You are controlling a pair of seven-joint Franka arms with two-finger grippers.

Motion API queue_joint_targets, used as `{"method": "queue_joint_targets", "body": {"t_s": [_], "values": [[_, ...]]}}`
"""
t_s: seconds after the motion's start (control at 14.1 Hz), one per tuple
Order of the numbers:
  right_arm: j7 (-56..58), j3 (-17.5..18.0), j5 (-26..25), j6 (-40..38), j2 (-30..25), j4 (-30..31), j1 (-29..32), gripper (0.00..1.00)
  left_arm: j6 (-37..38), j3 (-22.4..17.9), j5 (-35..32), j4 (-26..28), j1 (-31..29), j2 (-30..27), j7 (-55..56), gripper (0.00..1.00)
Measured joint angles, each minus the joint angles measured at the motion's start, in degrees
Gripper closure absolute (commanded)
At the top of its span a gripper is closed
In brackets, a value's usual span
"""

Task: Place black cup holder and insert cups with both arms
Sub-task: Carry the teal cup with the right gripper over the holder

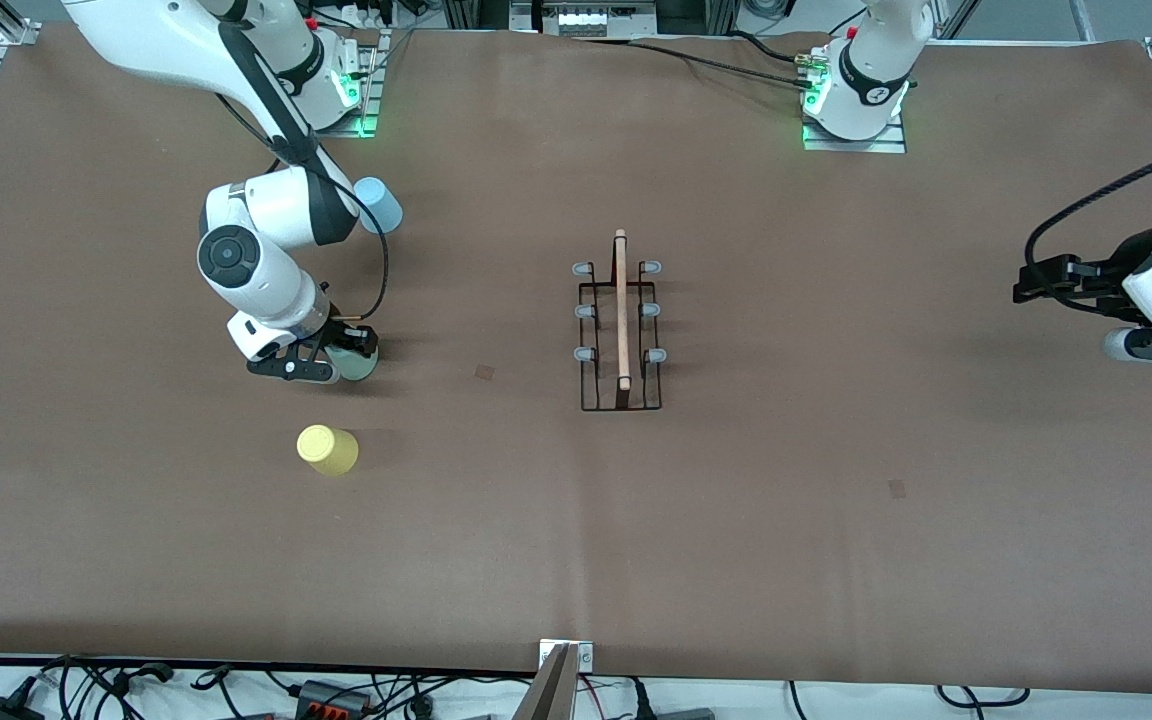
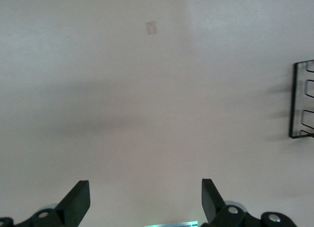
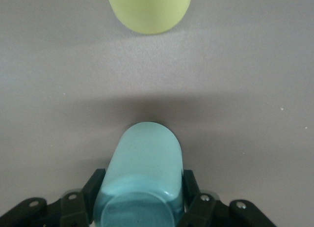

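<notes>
The black cup holder (image 1: 620,330) stands upright mid-table, wooden rod on top, pegs bare; its corner shows in the left wrist view (image 2: 301,99). My right gripper (image 1: 341,358) is low at the table toward the right arm's end, shut on the pale green cup (image 1: 354,362), which stands bottom up between the fingers (image 3: 95,185) in the right wrist view (image 3: 144,163). The yellow cup (image 1: 327,449) stands nearer the front camera, apart from it (image 3: 147,11). The light blue cup (image 1: 378,203) stands farther back, beside the right arm. My left gripper (image 1: 1024,285) waits open and empty (image 2: 145,187) over bare table.
Brown mat (image 1: 736,520) covers the table. Small square marks lie on it (image 1: 485,372), (image 1: 897,488), one showing in the left wrist view (image 2: 151,28). Cables and a metal bracket (image 1: 561,670) run along the front edge.
</notes>
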State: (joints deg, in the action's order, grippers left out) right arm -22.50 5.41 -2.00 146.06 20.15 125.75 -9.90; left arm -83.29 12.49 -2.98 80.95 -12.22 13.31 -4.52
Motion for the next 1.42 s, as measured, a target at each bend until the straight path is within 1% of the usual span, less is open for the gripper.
{"method": "queue_joint_targets", "body": {"t_s": [0.07,0.14,0.28,0.35,0.5,0.64,0.71,0.85,1.06,1.21,1.42], "values": [[0.01,-0.02,0.00,-0.22,-0.87,-0.14,0.07,0.86,-1.99,-5.46,1.07,1.39,4.54,-1.33,0.00,0.00],[0.03,-0.06,0.00,-1.16,-1.94,-0.65,0.21,0.86,-5.13,-8.69,1.75,4.00,7.00,-3.46,0.00,0.00],[0.02,-0.15,0.00,-5.18,-4.11,-3.50,0.35,0.86,-12.59,-11.72,2.13,12.23,8.29,-10.19,0.00,0.00],[-0.41,0.14,0.01,-7.47,-5.02,-5.76,0.34,0.86,-14.32,-12.84,2.24,15.74,8.50,-13.43,-0.13,0.00],[-5.23,2.07,0.05,-11.22,-6.09,-10.79,0.17,0.86,-15.56,-13.90,2.49,19.50,8.84,-17.41,-0.35,0.00],[-13.73,4.88,0.06,-14.95,-6.32,-15.71,-1.28,0.86,-15.73,-14.11,2.57,20.15,9.44,-18.25,-0.35,0.00],[-18.46,5.67,0.06,-16.69,-6.32,-17.70,-3.05,0.86,-15.75,-14.10,2.58,20.25,9.69,-18.08,-0.35,0.00],[-28.41,6.21,0.06,-19.01,-6.29,-20.46,-7.98,0.86,-15.57,-14.06,2.59,20.37,10.02,-17.76,-0.35,0.00],[-43.69,6.44,0.03,-19.36,-5.46,-21.80,-16.47,0.86,-14.59,-14.05,2.60,20.11,10.07,-17.74,-0.35,0.00],[-52.19,6.49,-0.01,-19.05,-3.75,-22.54,-21.20,0.86,-14.50,-14.11,2.60,20.02,10.00,-17.74,-0.35,0.00],[-60.13,6.49,-0.33,-18.29,0.17,-25.16,-26.07,0.86,-14.09,-14.14,2.60,19.93,9.98,-17.74,-0.35,0.00]]}}
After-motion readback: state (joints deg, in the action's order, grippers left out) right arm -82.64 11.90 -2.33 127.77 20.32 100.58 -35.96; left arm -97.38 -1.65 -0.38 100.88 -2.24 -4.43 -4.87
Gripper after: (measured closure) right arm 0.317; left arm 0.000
